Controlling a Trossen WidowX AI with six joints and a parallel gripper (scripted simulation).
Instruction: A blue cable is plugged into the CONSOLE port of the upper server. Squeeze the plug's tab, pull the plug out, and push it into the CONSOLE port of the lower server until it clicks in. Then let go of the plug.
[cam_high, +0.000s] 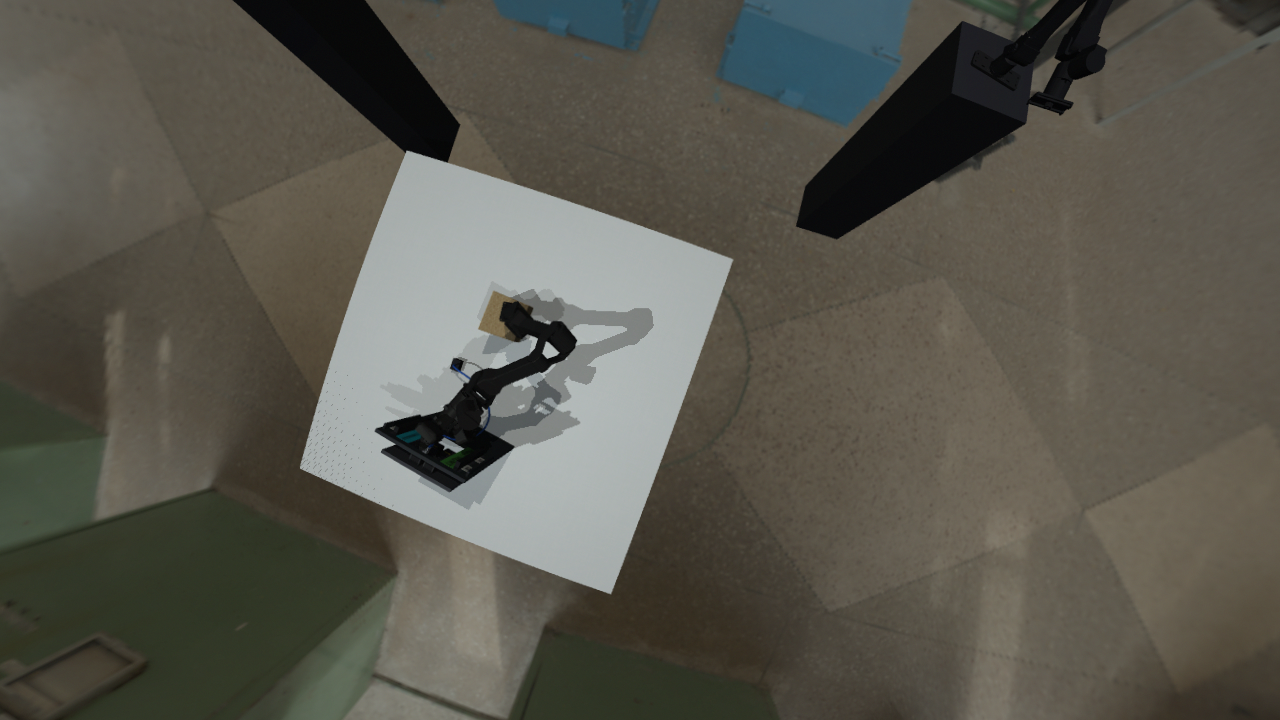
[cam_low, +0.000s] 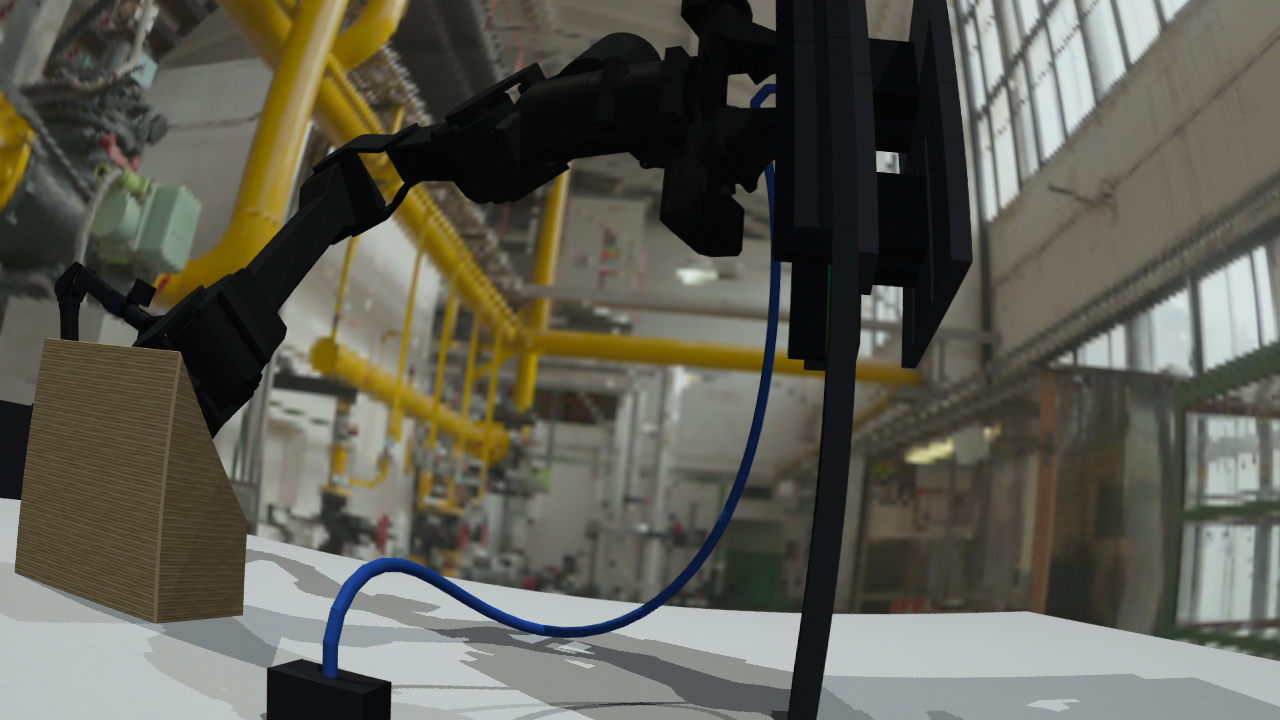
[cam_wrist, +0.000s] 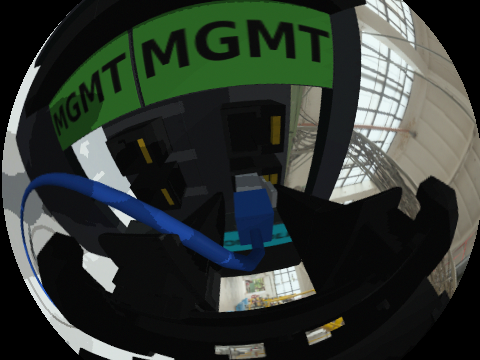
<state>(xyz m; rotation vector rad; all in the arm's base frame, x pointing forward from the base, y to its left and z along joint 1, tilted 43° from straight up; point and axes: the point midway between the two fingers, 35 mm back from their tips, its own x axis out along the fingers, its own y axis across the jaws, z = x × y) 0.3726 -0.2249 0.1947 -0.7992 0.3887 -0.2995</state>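
Plug: the blue plug (cam_wrist: 253, 215) sat just below centre of the wrist frame, at the right-hand port column
End effector: (cam_wrist: 250, 192) (cam_low: 760, 94) (cam_high: 429, 433) part-closed around the plug but not gripping it, a gap showing at the plug's left
Bearing: the plug lay between the fingertips, straight ahead, its long axis seemingly running forward into the ports
Tab: a grey tab (cam_wrist: 272, 194) faced the right-hand finger; squeezing it looked next
Nearer arm: the only one working at the plug
Cable: the blue cable (cam_wrist: 135, 207) (cam_low: 546, 630) curved off left
Writing: "MGMT" twice on green labels (cam_wrist: 235, 47), upper frame; teal label (cam_wrist: 281, 236) mostly hidden, unreadable
Brands: none legible
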